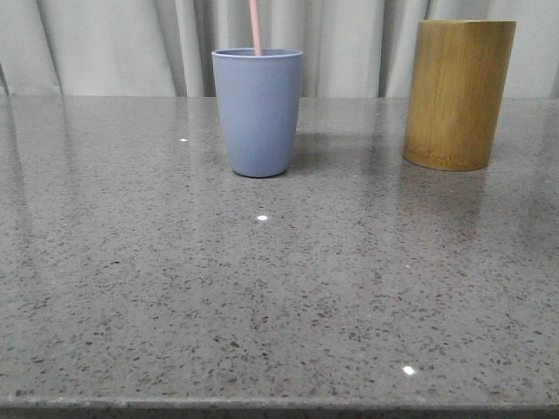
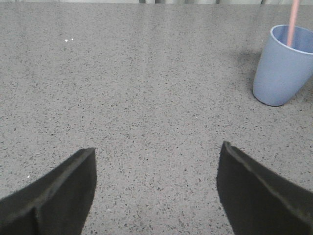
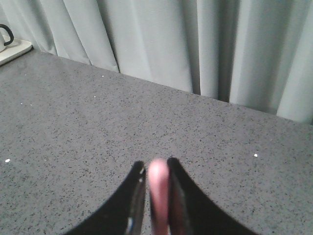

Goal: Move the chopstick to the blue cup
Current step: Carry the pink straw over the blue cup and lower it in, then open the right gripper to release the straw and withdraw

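The blue cup (image 1: 258,113) stands upright at the back middle of the table. A pale pink chopstick (image 1: 256,26) rises out of it and runs off the top of the front view. Neither gripper shows in the front view. In the right wrist view my right gripper (image 3: 156,162) is closed around the pink chopstick (image 3: 159,196), which stands between the fingers. In the left wrist view my left gripper (image 2: 156,156) is open and empty over bare table, well apart from the cup (image 2: 283,68) with the chopstick (image 2: 293,22) in it.
A taller yellow-brown bamboo cylinder (image 1: 458,92) stands to the right of the cup. The grey speckled table (image 1: 262,305) ends at a pale curtain (image 1: 113,44). A white object with a black handle (image 3: 10,46) sits at a far table edge.
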Controlling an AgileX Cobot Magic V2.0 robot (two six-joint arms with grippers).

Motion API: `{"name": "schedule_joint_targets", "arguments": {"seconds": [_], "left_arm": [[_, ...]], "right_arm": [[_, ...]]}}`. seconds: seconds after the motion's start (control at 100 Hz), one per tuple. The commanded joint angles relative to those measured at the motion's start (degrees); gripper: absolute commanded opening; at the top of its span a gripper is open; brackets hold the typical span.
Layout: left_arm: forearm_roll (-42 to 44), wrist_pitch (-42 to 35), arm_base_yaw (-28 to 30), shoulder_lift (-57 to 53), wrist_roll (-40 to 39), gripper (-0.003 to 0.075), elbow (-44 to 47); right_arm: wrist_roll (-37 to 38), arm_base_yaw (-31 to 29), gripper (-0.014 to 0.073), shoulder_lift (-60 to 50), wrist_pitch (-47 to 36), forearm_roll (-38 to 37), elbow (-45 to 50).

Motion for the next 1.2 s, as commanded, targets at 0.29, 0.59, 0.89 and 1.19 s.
{"name": "schedule_joint_targets", "arguments": {"seconds": [0.29, 0.59, 0.89, 1.19], "left_arm": [[-0.5, -4.4, 0.1, 0.4, -0.1, 0.0503, -1.7], [-0.5, -4.4, 0.1, 0.4, -0.1, 0.0503, -1.7], [-0.5, -4.4, 0.1, 0.4, -0.1, 0.0503, -1.7], [-0.5, -4.4, 0.1, 0.4, -0.1, 0.0503, -1.7]], "right_arm": [[0.0, -0.3, 0.0368, -4.3, -3.5, 0.5, -2.1], [-0.1, -5.2, 0.0361, -12.6, 8.6, -0.9, -1.7], [-0.1, -14.5, 0.0361, -26.4, 15.5, -3.7, 9.9], [-0.1, -23.8, 0.0361, -47.2, 19.7, -5.3, 29.9]]}}
